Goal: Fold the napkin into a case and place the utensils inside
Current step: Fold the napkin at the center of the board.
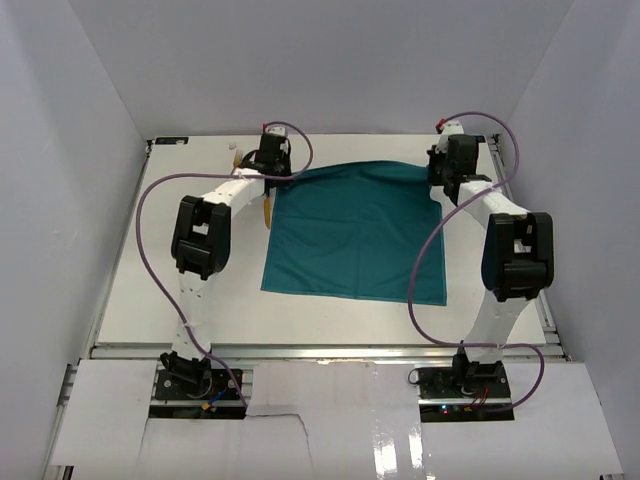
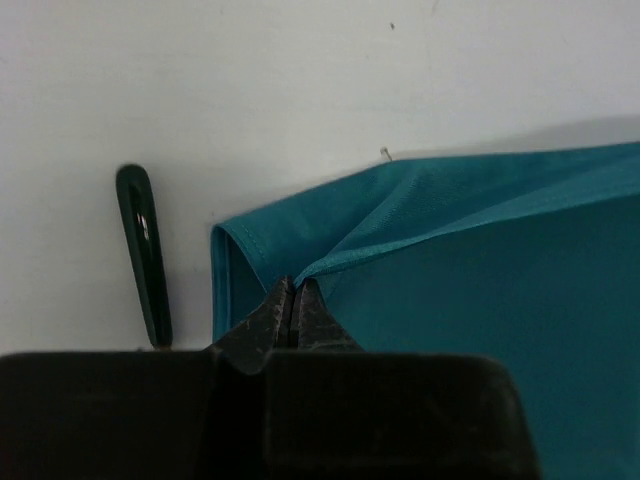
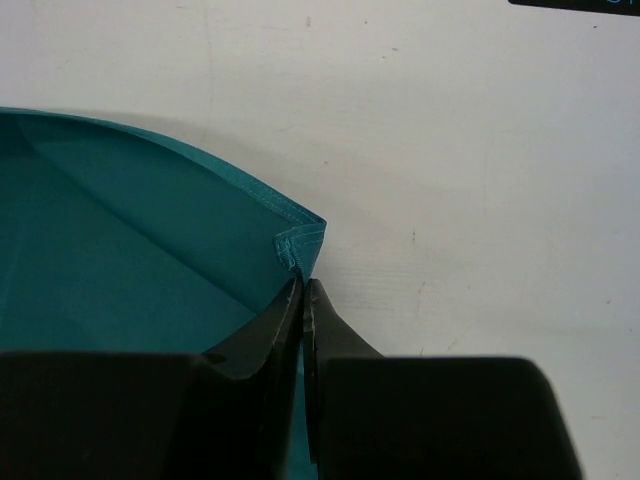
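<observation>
Step 1 of the task, by the look of it: first fold of the teal, plain square cloth napkin (image 1: 355, 235), spread nearly flat in the middle of the white table (image 1: 330, 320). Clamped on the napkin's far-left corner, cloth pinched and puckered between the tips: left claw (image 2: 292, 292). Likewise closed on the napkin's far-right hemmed corner: right claw (image 3: 303, 290). Just beside the napkin's left edge, not touching it: slim dark-handled utensil (image 2: 145, 255); other utensil too small to tell for sure. Nothing tucked inside the napkin yet.

Next, probably: lift both corners together, carry them toward the napkin's near edge, keep the 2 claws level and the cloth taut, lay edge on edge before letting go.
</observation>
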### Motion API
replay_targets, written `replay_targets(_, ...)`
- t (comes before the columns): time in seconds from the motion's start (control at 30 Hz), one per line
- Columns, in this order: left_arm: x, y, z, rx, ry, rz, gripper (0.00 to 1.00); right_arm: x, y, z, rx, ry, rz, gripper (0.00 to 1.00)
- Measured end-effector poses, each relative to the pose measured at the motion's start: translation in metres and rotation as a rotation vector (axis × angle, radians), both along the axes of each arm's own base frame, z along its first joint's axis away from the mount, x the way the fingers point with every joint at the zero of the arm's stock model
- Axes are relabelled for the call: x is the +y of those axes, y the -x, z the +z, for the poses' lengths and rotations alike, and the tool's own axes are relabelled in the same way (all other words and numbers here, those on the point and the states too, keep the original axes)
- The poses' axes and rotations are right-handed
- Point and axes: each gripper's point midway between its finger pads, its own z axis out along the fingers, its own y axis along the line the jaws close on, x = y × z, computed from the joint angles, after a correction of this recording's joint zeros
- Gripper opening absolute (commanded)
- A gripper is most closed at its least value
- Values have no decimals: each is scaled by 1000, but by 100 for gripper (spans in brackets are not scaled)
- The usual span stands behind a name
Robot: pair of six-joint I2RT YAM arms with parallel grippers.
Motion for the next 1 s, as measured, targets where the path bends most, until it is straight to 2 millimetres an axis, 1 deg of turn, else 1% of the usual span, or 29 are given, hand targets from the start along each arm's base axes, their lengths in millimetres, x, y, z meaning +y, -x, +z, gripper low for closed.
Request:
replay_targets(0.07,-1,21,-3,30,10,-30,0,1,15,1,4,0,7,8)
replay_targets(0.17,2,54,1,60,31,-66,0,-2,48,9,5,4,3,8)
replay_targets(0.23,2,75,11,67,51,-91,0,-4,68,15,-4,5,-2,8)
replay_targets(0.33,2,98,32,40,75,-116,0,-8,101,20,-14,1,-19,8)
replay_targets(0.4,3,112,44,21,90,-124,0,-11,116,19,-11,0,-33,8)
replay_targets(0.47,5,127,50,15,108,-122,0,-13,133,13,6,-3,-46,9)
replay_targets(0.57,8,144,48,35,122,-113,0,-14,156,4,35,-23,-59,9)
replay_targets(0.7,10,165,34,88,133,-93,0,-13,183,-4,73,-58,-74,8)
replay_targets(0.87,13,196,14,157,103,-45,0,-13,208,-13,111,-90,-103,8)
replay_targets(1.0,10,208,14,172,77,-18,0,-14,220,-15,140,-102,-119,8)
